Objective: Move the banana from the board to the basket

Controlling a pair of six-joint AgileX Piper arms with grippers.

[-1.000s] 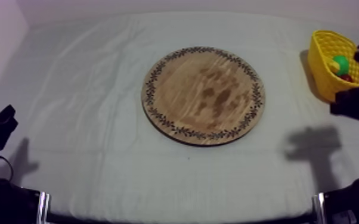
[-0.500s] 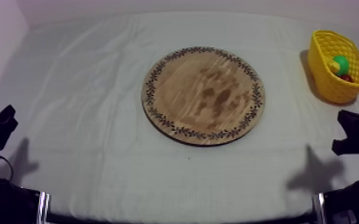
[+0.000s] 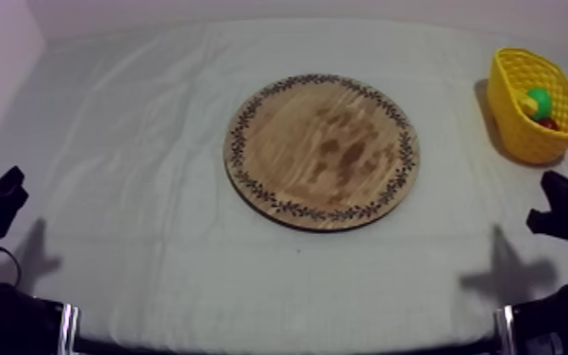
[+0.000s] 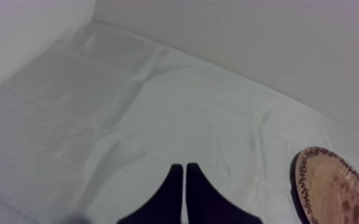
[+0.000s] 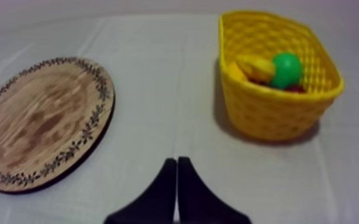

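The banana [image 5: 253, 67] lies in the yellow basket [image 5: 265, 116], against a green fruit [image 5: 287, 68] and well apart from the right gripper [image 5: 176, 162]. That gripper's fingers are pressed together on nothing, over open cloth [image 5: 158, 77] in front of the basket, to the right of the wooden board [image 5: 39, 119]. A small red fruit [image 5: 295, 88] is mostly hidden behind the rim. The left gripper [image 4: 184, 168], also closed and holding nothing, hangs over cloth, with the board partly cut off.

Left hand [image 4: 185, 170] and right hand [image 5: 177, 162] sit low at their own sides, each closed to an empty wedge.
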